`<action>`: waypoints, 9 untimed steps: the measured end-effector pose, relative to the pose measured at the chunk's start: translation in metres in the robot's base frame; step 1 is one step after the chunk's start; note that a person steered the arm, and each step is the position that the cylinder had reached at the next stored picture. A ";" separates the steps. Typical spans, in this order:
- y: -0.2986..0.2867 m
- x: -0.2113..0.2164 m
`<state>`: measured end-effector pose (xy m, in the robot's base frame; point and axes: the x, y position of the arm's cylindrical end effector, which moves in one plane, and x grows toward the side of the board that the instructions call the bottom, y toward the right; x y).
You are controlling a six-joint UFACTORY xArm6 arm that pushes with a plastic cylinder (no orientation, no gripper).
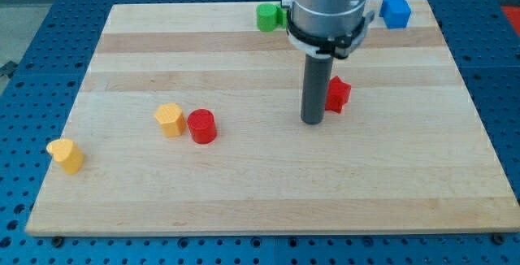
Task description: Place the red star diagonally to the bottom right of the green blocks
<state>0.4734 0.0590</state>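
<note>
The red star point(338, 94) lies on the wooden board point(268, 184), right of centre. My tip point(313, 122) stands just to its left and slightly below, touching or nearly touching it. A green block point(267, 16) sits near the view's top edge of the board, up and left of the star; a second green piece beside it is mostly hidden behind the arm's grey body point(328, 9).
A blue block point(395, 9) sits at the view's top right. A red cylinder point(201, 126) and a yellow block point(169, 119) lie side by side at the left centre. Another yellow block point(66, 155) is near the left edge.
</note>
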 end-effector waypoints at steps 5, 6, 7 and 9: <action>0.035 -0.128; 0.044 -0.104; 0.074 -0.108; 0.092 -0.201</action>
<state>0.2727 0.1511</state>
